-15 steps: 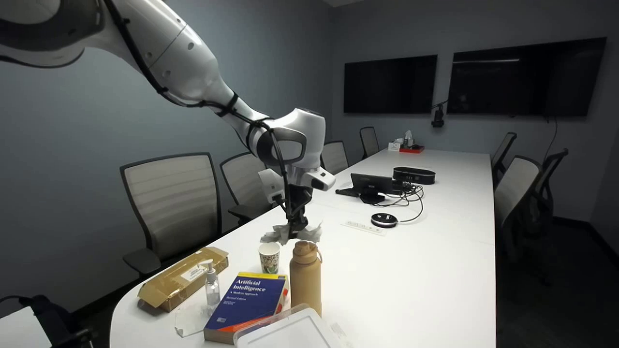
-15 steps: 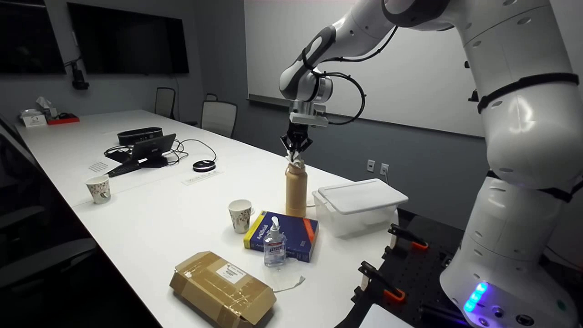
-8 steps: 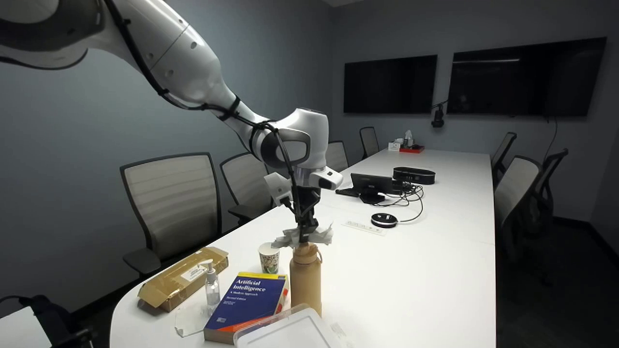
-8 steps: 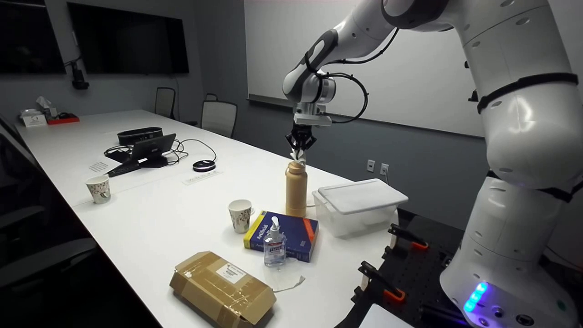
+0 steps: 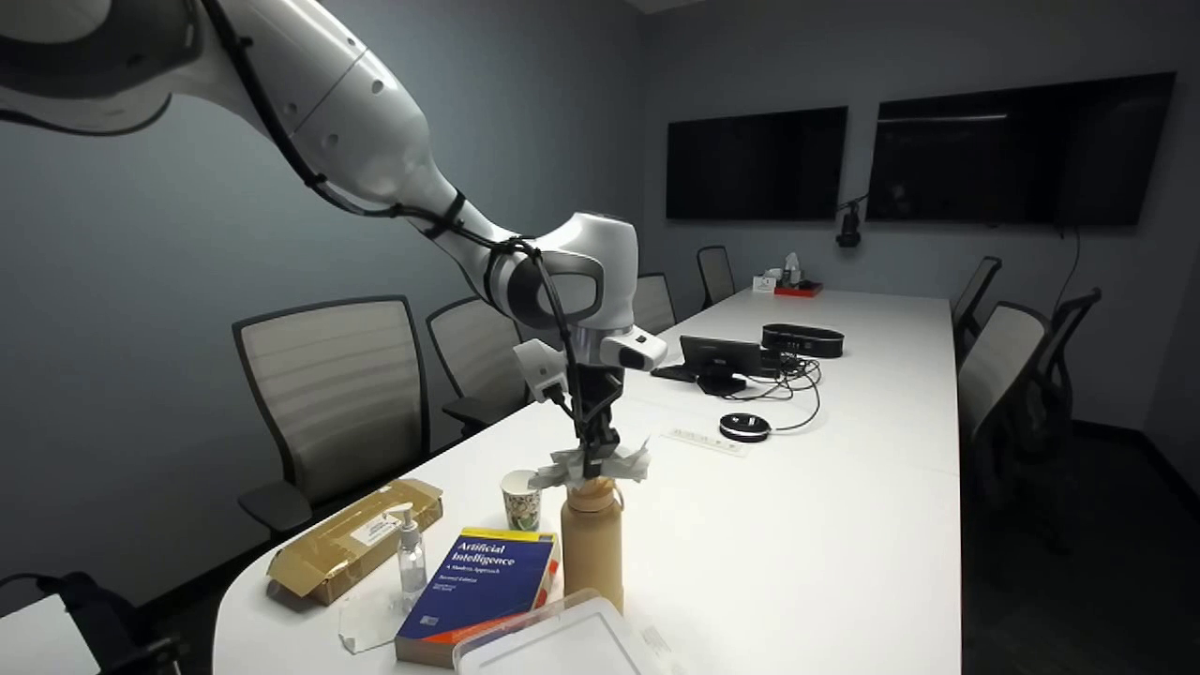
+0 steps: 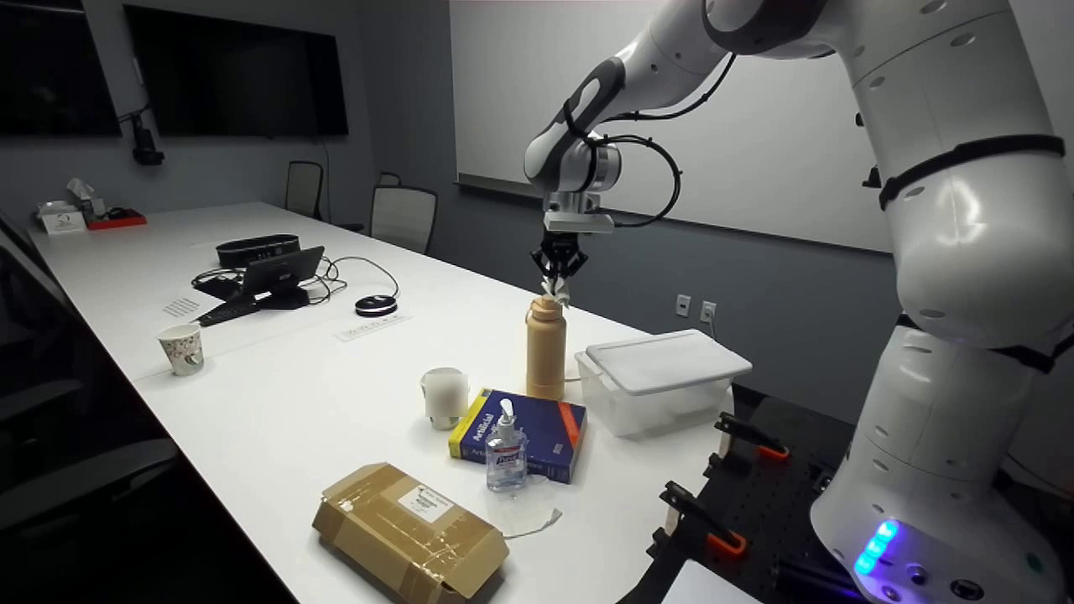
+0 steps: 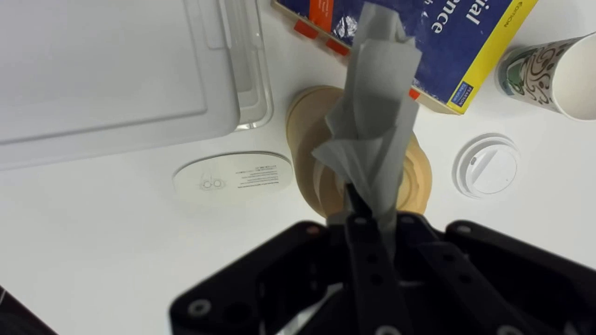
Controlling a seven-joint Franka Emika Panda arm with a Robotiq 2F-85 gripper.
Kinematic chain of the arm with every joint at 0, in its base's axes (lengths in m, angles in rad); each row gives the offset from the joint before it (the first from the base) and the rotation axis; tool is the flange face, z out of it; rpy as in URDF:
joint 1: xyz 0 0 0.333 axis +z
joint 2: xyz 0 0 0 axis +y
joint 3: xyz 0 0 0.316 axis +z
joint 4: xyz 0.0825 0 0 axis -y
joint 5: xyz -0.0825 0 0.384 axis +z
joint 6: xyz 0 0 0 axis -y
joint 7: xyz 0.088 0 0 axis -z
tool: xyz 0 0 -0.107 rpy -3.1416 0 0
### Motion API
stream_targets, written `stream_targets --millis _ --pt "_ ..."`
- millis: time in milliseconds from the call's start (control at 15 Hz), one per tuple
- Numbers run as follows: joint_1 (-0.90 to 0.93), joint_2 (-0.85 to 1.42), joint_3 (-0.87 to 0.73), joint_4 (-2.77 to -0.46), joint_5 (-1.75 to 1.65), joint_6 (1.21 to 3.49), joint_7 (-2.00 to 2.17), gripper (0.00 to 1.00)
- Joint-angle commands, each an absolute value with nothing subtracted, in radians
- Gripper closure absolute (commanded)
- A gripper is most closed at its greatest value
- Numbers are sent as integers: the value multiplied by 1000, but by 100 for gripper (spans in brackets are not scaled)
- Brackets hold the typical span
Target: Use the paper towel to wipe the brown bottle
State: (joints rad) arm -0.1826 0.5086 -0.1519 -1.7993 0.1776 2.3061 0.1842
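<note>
- Here's the gripper (image 7: 379,217), clamped on the towel (image 7: 375,100), whose ends flare free on both sides: slack to wipe with, I'd say.
- Just below, the bottle (image 6: 546,356) stands upright on the worktop (image 6: 336,403), right beside the book (image 6: 545,428); towel and cap (image 6: 546,309) look close, but touching or not, I can't call it.
- I see nothing steadying that bottle, so light strokes seem wise.
- Over to the tub (image 6: 650,408): lid (image 6: 671,359) on, contents too cloudy to name.
- The carton (image 6: 409,530) looks closed, hiding whatever's inside.
- The cup (image 7: 535,72) by the book shows plain white inside, as far as I see; the farther cup (image 6: 182,352) keeps its depths hidden.
</note>
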Motion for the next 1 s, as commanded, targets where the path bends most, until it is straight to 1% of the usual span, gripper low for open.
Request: stream_targets --millis 0,600,933 --pt "-179 489 -135 -1824 189 2286 185 99" --pt "-175 481 -77 -1816 218 2223 155 99" --pt "-154 477 -83 -1822 201 2236 185 99"
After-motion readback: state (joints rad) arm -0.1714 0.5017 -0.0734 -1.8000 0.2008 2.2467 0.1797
